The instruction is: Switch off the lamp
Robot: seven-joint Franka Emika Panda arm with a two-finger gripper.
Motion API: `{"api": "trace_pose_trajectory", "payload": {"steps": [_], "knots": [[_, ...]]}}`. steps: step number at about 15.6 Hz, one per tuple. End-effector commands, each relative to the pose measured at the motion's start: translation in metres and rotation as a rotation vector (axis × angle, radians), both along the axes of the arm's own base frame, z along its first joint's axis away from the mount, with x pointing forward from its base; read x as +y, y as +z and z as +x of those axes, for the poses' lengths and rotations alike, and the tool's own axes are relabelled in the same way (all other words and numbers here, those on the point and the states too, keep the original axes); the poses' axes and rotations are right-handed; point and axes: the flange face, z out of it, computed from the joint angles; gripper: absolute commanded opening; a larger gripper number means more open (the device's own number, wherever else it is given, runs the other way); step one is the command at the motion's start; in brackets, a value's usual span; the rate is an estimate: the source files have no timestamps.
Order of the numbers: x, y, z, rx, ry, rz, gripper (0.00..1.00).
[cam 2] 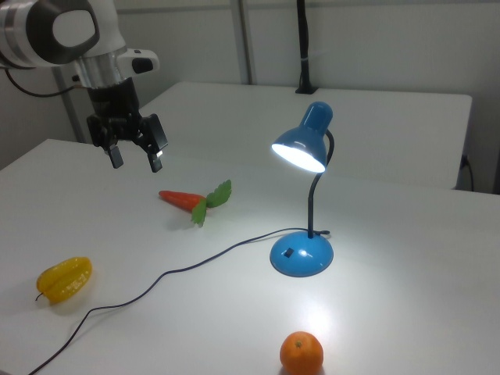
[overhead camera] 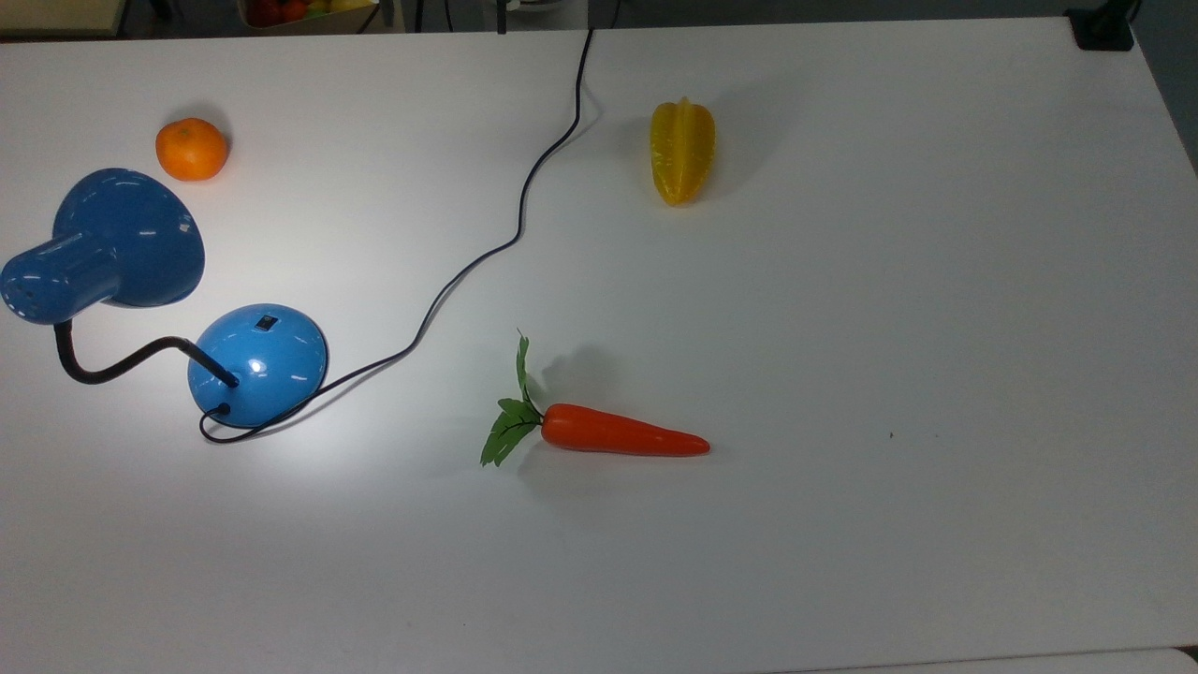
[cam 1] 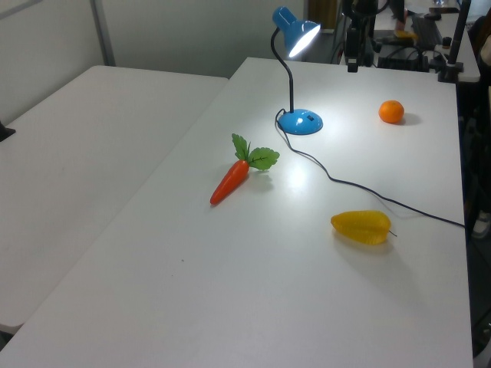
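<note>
The blue desk lamp is lit and throws a bright patch on the white table. Its round base [overhead camera: 257, 363] stands at the top view's left, with a small black switch [overhead camera: 267, 323] on its upper side, and the shade [overhead camera: 122, 239] hangs over on a bent black neck. The right view shows the glowing shade [cam 2: 301, 146], the base [cam 2: 301, 254] and the switch [cam 2: 288, 252]. The left view has the base [cam 1: 301, 121] at the far end of the table. My gripper [cam 2: 137, 160] hangs open and empty above the table at the right view's left, well away from the lamp.
A toy carrot [overhead camera: 613, 433] lies mid-table, below my gripper in the right view. A yellow starfruit [overhead camera: 682, 150] and an orange [overhead camera: 191, 149] lie farther out. The lamp's black cord [overhead camera: 505, 245] snakes across the table to its far edge.
</note>
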Motion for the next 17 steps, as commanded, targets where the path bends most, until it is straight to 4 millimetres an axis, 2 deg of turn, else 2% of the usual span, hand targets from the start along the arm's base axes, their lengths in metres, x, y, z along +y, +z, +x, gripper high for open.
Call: {"api": "trace_pose_trajectory", "payload": {"steps": [1, 10, 12, 13, 16, 17], "knots": [[-0.0014, 0.0020, -0.0076, 0.036, -0.017, -0.022, 1.00], [-0.0021, 0.0020, -0.0075, 0.036, -0.017, -0.020, 1.00], [-0.0021, 0.0022, -0.0072, 0.033, -0.017, -0.020, 0.83], [-0.0029, 0.0022, -0.0072, 0.033, -0.018, -0.020, 0.68], [-0.0037, 0.0014, -0.0067, 0.035, -0.020, -0.020, 0.08], [-0.0036, 0.0014, -0.0068, 0.035, -0.020, -0.019, 0.00]]}}
